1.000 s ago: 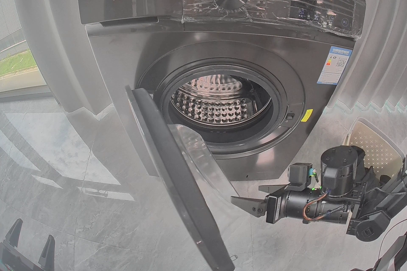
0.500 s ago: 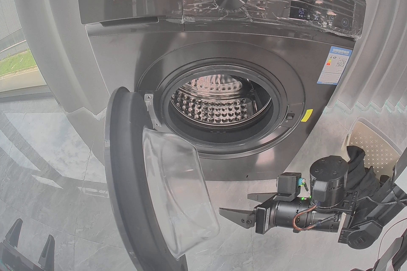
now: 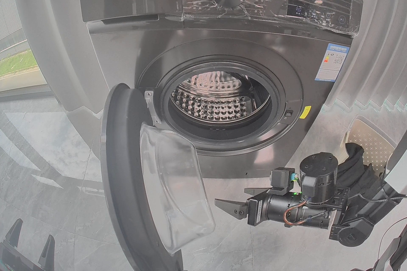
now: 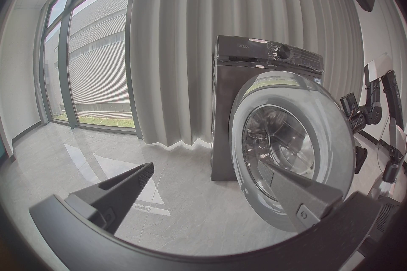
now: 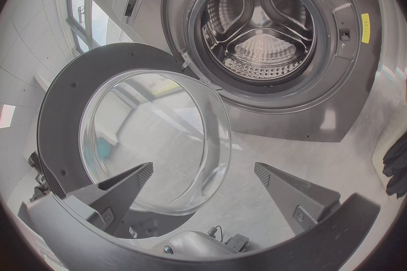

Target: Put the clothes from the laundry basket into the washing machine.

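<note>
Right gripper (image 3: 231, 196): wide open, empty, 5 o'clock of the drum (image 3: 216, 94).
Left gripper (image 3: 32, 233): spread, empty too.
Clothes (image 3: 354, 166): dark heap in laundry basket (image 3: 375, 140), 4 o'clock.
Risk: shallow pinch could spill cloth short; door (image 3: 123, 166) open at 8 o'clock.

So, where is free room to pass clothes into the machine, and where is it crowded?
The drum mouth is empty. Bare floor lies between the open door and the laundry basket. Crowded: the basket corner, with dark clothes and the right arm.
</note>
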Controlling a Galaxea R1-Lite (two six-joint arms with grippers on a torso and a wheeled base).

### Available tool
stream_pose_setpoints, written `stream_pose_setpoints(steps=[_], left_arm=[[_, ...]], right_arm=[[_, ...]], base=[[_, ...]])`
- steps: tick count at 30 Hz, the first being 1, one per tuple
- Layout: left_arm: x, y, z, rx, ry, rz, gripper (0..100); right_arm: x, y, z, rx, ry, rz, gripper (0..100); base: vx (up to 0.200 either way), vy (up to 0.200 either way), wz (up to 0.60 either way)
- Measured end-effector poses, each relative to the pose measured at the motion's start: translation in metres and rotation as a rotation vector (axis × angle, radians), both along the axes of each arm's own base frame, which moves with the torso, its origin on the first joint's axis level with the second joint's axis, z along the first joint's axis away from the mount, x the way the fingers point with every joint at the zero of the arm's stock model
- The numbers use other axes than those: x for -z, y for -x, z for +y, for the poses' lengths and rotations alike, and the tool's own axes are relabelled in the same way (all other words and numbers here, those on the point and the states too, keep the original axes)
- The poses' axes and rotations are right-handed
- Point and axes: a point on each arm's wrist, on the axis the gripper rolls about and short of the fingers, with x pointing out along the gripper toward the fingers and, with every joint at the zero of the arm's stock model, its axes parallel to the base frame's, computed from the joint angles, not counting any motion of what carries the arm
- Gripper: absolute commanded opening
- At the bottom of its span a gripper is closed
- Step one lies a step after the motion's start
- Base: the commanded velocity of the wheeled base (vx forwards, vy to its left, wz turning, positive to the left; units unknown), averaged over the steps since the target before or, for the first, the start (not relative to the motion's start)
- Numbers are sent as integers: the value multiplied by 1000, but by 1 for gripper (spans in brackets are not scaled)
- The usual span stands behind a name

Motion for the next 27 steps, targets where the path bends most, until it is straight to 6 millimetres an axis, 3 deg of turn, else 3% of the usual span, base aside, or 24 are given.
stream_pose_setpoints(steps=[13,21,27], left_arm=[[0,0,0,-1,-2,0,100],[0,0,0,-1,-2,0,100],[0,0,0,-1,-2,0,100]], right_arm=[[13,-4,14,-23,20,22,100],[18,7,39,-96,-36,-12,100],[21,-4,37,-77,-41,-7,100]], base=[[0,0,0],[0,0,0],[0,0,0]])
